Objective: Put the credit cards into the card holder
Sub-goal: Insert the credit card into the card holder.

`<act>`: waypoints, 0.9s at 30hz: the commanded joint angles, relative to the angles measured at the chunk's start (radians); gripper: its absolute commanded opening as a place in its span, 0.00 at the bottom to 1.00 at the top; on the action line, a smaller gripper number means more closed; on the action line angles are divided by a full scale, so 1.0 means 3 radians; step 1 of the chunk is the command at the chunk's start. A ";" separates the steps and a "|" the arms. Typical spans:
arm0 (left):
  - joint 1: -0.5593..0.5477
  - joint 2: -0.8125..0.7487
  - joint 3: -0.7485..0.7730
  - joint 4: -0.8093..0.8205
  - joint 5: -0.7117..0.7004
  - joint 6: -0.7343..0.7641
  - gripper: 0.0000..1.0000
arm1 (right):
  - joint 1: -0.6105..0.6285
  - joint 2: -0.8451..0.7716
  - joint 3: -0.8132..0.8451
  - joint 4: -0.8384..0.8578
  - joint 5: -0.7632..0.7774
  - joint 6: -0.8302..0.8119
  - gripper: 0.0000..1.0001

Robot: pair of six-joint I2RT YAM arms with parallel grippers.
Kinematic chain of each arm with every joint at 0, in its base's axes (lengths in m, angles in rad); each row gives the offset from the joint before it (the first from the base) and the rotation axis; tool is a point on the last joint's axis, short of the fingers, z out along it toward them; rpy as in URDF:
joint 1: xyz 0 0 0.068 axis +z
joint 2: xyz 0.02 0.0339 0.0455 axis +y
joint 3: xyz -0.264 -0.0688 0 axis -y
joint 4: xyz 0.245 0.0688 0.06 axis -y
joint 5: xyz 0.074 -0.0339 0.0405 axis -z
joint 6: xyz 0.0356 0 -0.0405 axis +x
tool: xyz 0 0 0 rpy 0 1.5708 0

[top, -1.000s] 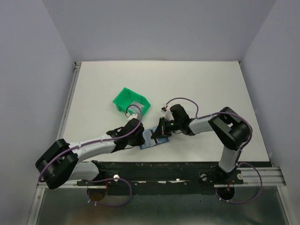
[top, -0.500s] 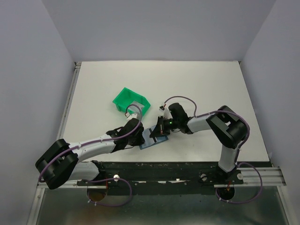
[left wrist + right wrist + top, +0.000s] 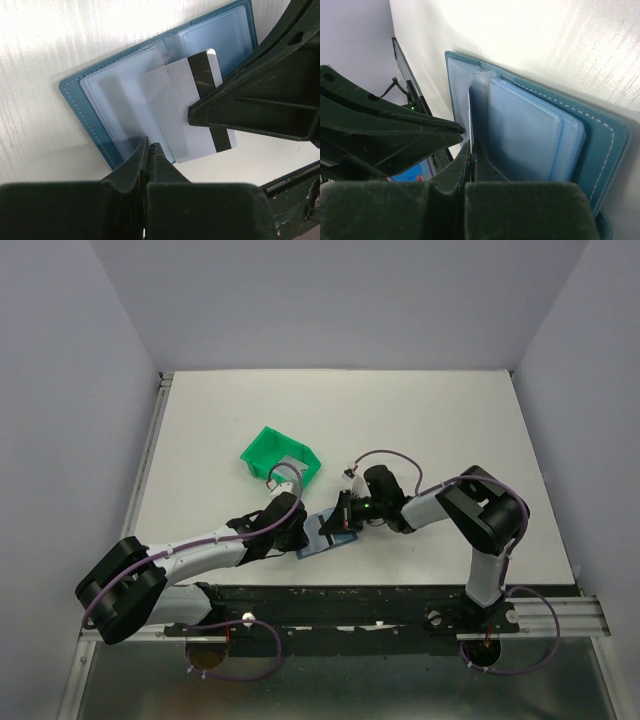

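**A:** Pinning the card holder down: is that the left gripper's job?

**B:** I judge so. Its jaws are pressed fully together, with the tips on the card holder's near edge where the clear sleeve ends. I cannot tell whether they nip the sleeve or only bear down on it. Either would stop the card holder sliding on the table.

**A:** How does the card holder lie?

**B:** It lies open and flat, lighter blue inside up, between the two grippers.

**A:** And the credit card?

**B:** It lies across the card holder's inside, with its dark-striped end short of the card holder's right edge. The right gripper, at the card holder's right, is clamped on that striped end. In the right wrist view the card shows edge-on between its tips. It is held low and nearly flat, presumably so the leading edge can slip under a sleeve. Whether that edge has entered a pocket I cannot tell.

**A:** What is the count?

**B:** One card holder, one credit card in view and two grippers. One green bin stands beyond the card holder, well apart from it. Something grey lies in the bin, too small to name.
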 commanded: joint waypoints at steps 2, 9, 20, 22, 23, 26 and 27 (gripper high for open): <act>0.0014 -0.0146 0.0009 -0.0230 -0.0070 -0.0003 0.00 | 0.0001 0.0149 -0.0070 0.0352 0.0061 0.0171 0.00; 0.0080 -0.0463 0.0015 -0.0465 -0.0218 -0.0028 0.04 | -0.0004 0.0185 -0.0065 0.0327 0.0061 0.0140 0.00; 0.0127 -0.0341 -0.0180 -0.0313 -0.0152 -0.0054 0.12 | 0.0001 0.0205 -0.0045 0.0296 0.0061 0.0115 0.01; 0.0127 -0.0264 -0.0200 -0.0277 -0.0137 -0.0069 0.12 | 0.0001 0.0210 -0.0040 0.0291 0.0061 0.0120 0.01; 0.0122 -0.0249 -0.0205 -0.0276 -0.0131 -0.0074 0.12 | 0.0001 0.0210 -0.0034 0.0286 0.0061 0.0120 0.00; 0.0121 -0.0218 -0.0246 -0.0241 -0.0136 -0.0100 0.11 | 0.0001 0.0216 -0.0014 0.0260 0.0061 0.0105 0.00; 0.0127 -0.0223 -0.0251 -0.0241 -0.0142 -0.0100 0.11 | 0.0001 0.0216 -0.0004 0.0245 0.0061 0.0095 0.00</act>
